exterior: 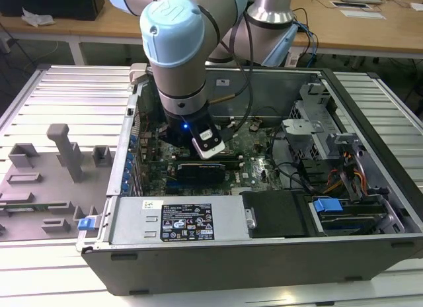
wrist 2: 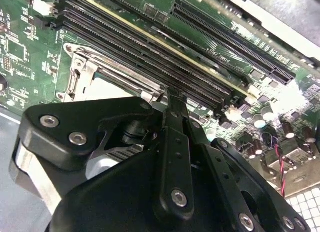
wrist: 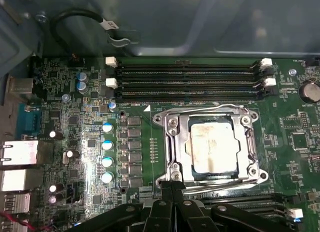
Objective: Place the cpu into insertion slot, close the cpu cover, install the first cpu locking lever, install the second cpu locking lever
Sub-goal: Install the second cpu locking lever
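The cpu (wrist: 212,147) lies flat in the socket, its pale metal face marked with dried paste. The silver cpu cover (wrist: 173,142) is folded down around it, and the chip shows through its window. Thin wire levers run along two sides of the socket: one (wrist: 200,108) by the memory slots and one (wrist: 225,185) on the opposite side. My gripper (wrist: 172,184) is shut with its black fingertips together, low at the socket corner where that second lever ends. In the second wrist view the gripper (wrist 2: 172,98) tip rests against the cover's edge (wrist 2: 107,67). In the exterior view the arm's wrist (exterior: 185,88) reaches down into the open computer case.
Long memory slots (wrist: 190,82) run beside the socket, with a row of capacitors (wrist: 106,152) and a looped black cable (wrist: 80,17) nearby. In the exterior view a black card (exterior: 201,169), power supply (exterior: 175,221) and drive cage (exterior: 310,135) crowd the case. A grey fixture plate (exterior: 53,168) lies outside.
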`<state>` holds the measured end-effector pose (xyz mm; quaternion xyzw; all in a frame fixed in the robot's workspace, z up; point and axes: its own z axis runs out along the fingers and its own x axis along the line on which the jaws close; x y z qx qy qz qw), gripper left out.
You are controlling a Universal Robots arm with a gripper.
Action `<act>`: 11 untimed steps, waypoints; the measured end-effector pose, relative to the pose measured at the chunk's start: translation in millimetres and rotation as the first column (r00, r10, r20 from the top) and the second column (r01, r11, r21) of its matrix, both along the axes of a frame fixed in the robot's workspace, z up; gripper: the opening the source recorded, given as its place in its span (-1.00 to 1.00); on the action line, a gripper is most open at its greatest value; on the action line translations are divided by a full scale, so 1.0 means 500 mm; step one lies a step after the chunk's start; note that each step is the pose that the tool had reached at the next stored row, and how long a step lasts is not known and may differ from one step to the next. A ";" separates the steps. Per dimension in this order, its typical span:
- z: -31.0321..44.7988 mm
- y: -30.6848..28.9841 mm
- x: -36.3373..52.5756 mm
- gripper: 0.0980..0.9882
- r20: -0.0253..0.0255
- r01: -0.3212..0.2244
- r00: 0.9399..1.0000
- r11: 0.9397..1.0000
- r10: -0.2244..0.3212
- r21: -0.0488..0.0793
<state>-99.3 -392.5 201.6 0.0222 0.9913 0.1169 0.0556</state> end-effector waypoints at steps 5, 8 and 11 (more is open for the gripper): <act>-0.004 0.000 -0.006 -0.98 0.001 0.000 1.000 1.000 0.000 0.004; -0.005 0.003 -0.007 -0.98 0.001 0.000 1.000 1.000 0.000 0.006; -0.007 0.006 -0.007 -0.98 0.001 0.000 1.000 1.000 0.000 0.006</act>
